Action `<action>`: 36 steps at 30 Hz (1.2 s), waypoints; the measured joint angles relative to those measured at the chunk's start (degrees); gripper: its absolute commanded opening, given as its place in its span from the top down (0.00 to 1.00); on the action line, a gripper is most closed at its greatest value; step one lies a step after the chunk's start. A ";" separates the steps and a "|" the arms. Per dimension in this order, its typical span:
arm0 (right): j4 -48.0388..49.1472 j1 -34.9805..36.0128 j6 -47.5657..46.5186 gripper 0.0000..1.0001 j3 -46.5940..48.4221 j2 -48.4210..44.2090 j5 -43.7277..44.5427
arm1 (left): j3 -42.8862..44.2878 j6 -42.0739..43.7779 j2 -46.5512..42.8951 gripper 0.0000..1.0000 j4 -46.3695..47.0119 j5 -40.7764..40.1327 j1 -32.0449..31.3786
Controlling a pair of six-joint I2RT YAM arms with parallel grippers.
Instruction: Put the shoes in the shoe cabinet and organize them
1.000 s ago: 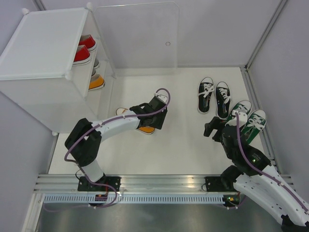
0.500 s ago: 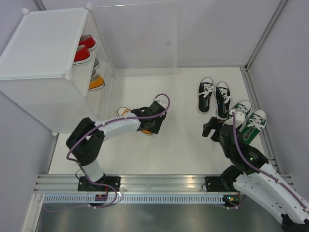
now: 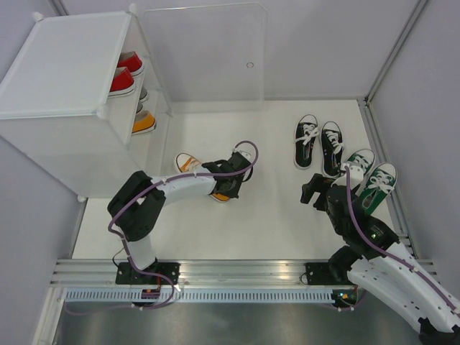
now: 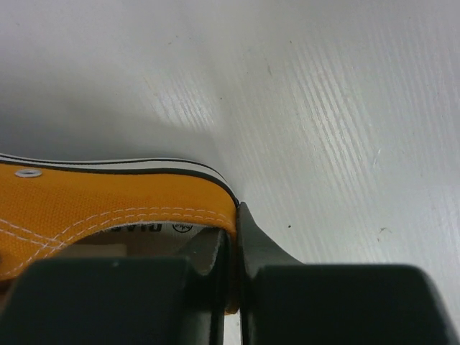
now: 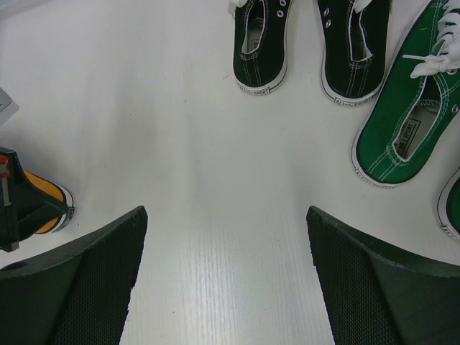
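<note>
Closing over the last second, the left jaws go from apart to pinched on the heel of the orange shoe (image 3: pixel 188 164). The left arm (image 3: pixel 172 188) now sits lower over it, and the shoe's toe has shifted slightly toward the back wall.

The shoe cabinet (image 3: pixel 65 79) stands at the far left of the worktop (image 3: pixel 273 215) with its clear door (image 3: pixel 205 54) swung open. It holds red shoes (image 3: pixel 123 74) on the upper shelf and the orange mate (image 3: pixel 144 123) lower down. The right arm (image 3: pixel 359 230) waits beside the green pair (image 3: pixel 370 180) and the black pair (image 3: pixel 318 142), and the right jaws are wide and empty.

The held shoe appears to lie on the worktop, near the cabinet's open side. In the left wrist view, one side of the jaws sits inside the collar and the other outside, gripping only the thin canvas rim at the very back. That hold looks shallow. The lift is probably best kept slow and level, so the toe does not sag and twist the shoe free. The toe would then lead toward the shelf with the orange mate, and the shoe be set down lined up beside it before the jaws let go.
</note>
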 measured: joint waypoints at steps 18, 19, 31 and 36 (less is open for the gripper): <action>0.04 0.00 -0.42 0.05 -0.07 0.00 -0.48 | 17.11 2.25 -12.39 0.98 -12.00 -1.25 12.52; 0.07 0.00 -0.42 0.05 -0.07 0.00 -0.50 | 17.44 2.23 -12.81 0.98 -12.24 -1.25 14.27; 0.46 0.00 -0.42 0.05 -0.39 -0.37 -0.92 | 17.33 0.85 -13.27 0.97 -15.67 2.16 27.15; 0.50 0.00 -0.42 0.05 -0.66 -0.35 -0.98 | 16.70 0.85 -13.35 0.95 -15.85 3.45 31.04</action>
